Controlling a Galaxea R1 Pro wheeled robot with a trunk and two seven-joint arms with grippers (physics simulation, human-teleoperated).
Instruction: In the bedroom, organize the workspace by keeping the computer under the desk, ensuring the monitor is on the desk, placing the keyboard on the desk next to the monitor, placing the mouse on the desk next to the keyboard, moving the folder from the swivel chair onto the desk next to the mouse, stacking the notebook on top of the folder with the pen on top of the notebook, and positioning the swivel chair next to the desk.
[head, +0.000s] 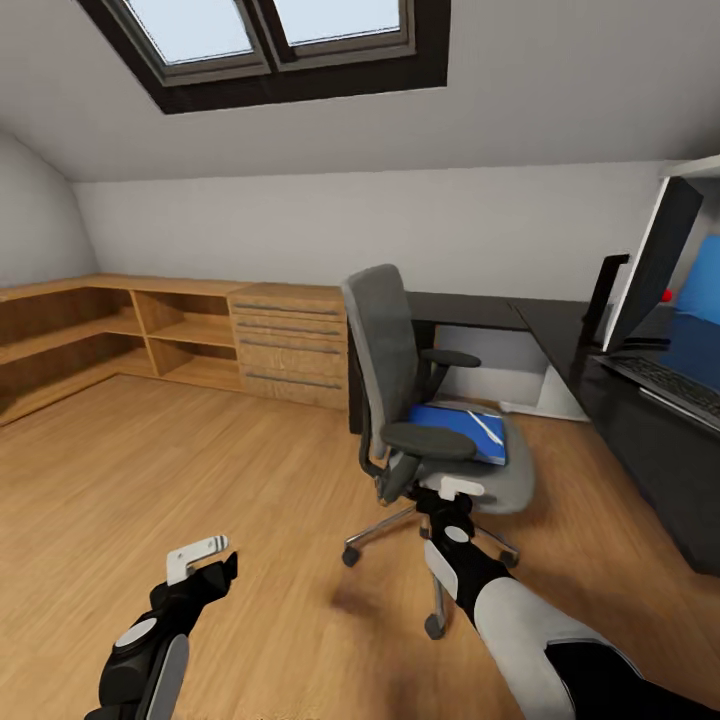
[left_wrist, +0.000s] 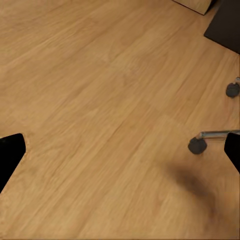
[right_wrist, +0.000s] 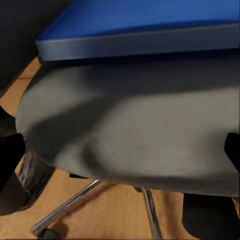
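Blue folder (head: 462, 430) on swivel chair (head: 400, 370) seat, right pincer (head: 452, 489) near

Head view: high vantage, facing forward and down across the room; takes in the skylight, the far wall, the swivel chair (head: 420, 400) at mid-distance, and the worktop (head: 640, 420) edge-on beyond the right claw (head: 452, 490).

Left wrist view: looks steeply down along the left claw (head: 200, 560) at the floor (left_wrist: 100, 100), from some height. Two castors and a chrome leg (left_wrist: 215, 135) lie ahead of that claw; the head view shares this chair base.

Right wrist view: very close, just above the seat, looking down at its grey top with the folder (right_wrist: 140, 25) on it. Shared with head view: seat, folder, chrome legs.
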